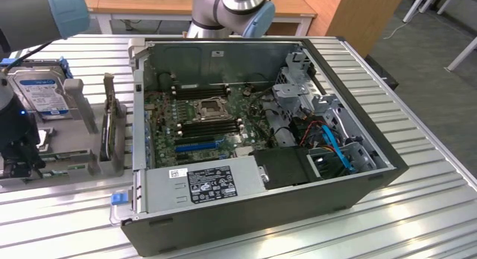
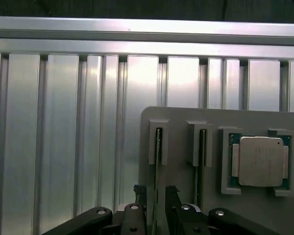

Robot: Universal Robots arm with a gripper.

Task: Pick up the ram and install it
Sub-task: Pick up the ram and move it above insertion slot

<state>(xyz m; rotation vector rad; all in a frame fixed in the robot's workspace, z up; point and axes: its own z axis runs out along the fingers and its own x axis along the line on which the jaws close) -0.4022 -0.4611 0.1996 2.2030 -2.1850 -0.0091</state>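
Ribbed worktop (image 2: pixel 63 137) carries a grey holder (image 2: pixel 181 117); the claw (image 2: pixel 156 196) stands open astride the edge-on ram (image 2: pixel 158 147). Centring it squarely should let both fingers close evenly.

**Silver ribs, green boards, touches of blue**

The table (image 1: pixel 417 214) is ribbed silver metal. The computer case (image 1: pixel 246 236) is dark grey outside, holding a green motherboard (image 1: pixel 160 116), black memory slots (image 1: pixel 212 126) and a blue expansion slot (image 1: pixel 198 143); blue cables (image 1: pixel 339 150) run at centre right. At the frame's left edge, the hard drive (image 1: pixel 41 94) wears a blue-and-white label. The processor chip (image 2: pixel 260 160) has a silver lid on green board, in a light grey holder (image 2: pixel 181 122). The gripper (image 2: pixel 155 191) is black.
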